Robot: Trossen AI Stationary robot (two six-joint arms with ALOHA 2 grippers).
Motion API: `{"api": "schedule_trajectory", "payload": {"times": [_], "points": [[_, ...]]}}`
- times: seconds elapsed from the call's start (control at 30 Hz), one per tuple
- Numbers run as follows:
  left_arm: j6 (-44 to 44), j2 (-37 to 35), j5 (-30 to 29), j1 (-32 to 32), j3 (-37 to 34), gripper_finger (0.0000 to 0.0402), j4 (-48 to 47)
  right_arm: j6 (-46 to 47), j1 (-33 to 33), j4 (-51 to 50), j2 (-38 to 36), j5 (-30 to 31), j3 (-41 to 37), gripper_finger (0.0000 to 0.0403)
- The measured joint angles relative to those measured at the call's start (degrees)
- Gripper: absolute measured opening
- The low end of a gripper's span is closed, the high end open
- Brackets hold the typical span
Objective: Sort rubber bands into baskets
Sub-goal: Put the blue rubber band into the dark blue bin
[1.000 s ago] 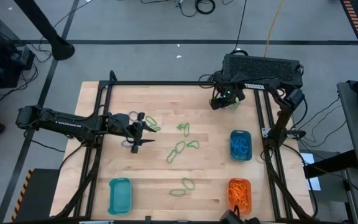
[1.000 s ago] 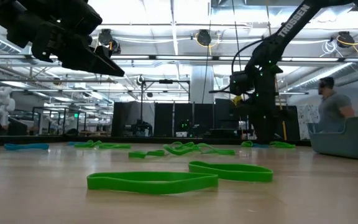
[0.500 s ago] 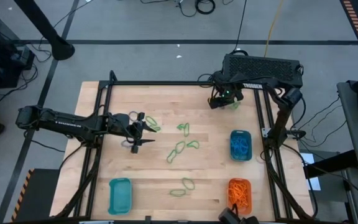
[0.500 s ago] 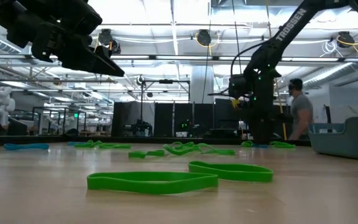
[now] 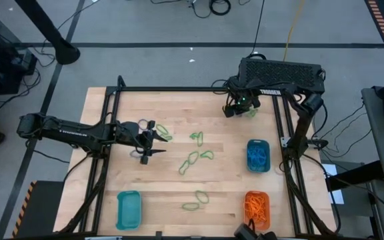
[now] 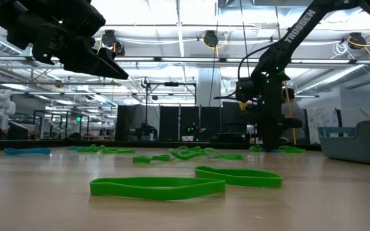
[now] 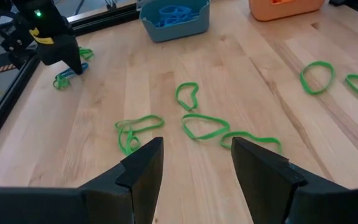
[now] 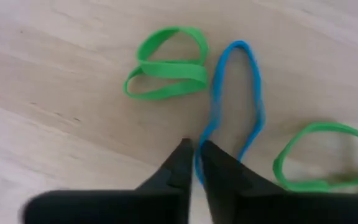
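The sorting is sitting partway done. The blue basket (image 5: pixel 258 155) on the right side of the counter (image 5: pixel 179 193) is holding a heap of blue rubber bands, and the orange basket (image 5: pixel 257 207) nearer the front right corner is holding orange ones. The other blue basket (image 5: pixel 129 208) at the front left is looking bare inside. Green rubber bands (image 5: pixel 195 158) are lying loose across the middle of the counter, with more near the front (image 5: pixel 197 200), so they appear to be the main work left.

At the back right corner the right gripper (image 8: pixel 194 163) is pressing down on the counter, its fingers nearly together and pinching one strand of a blue rubber band (image 8: pixel 235 99); two green loops are lying just beside it. This blue band probably belongs in the blue basket on the right.

The left gripper (image 7: pixel 194 165) is hovering over the left middle of the counter with its fingers spread wide and holding nothing.
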Motion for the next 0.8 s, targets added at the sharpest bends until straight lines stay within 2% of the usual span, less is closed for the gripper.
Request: {"api": "schedule_trajectory", "payload": {"times": [0.07, 0.4, 0.63, 0.8], "points": [[0.0, 0.0, 0.0, 0.0, 0.0, 0.0199, 0.0, -0.6, 0.1, -0.3, -0.6, 0.0, -0.1, 0.0007], [0.0, 0.0, 0.0, 0.0, 0.0, 0.0199, 0.0, -0.2, 4.1, -5.7, -6.3, 0.0, -0.2, 0.0002], [0.0, 0.0, 0.0, 0.0, 0.0, 0.0199, 0.0, 4.4, 11.2, -14.0, -13.5, -0.1, -0.2, 0.0001], [-0.1, 0.0, 0.0, 0.0, 0.0, 0.0199, 0.0, 11.2, 18.2, -20.0, -19.0, -0.2, -0.1, 0.0001]]}}
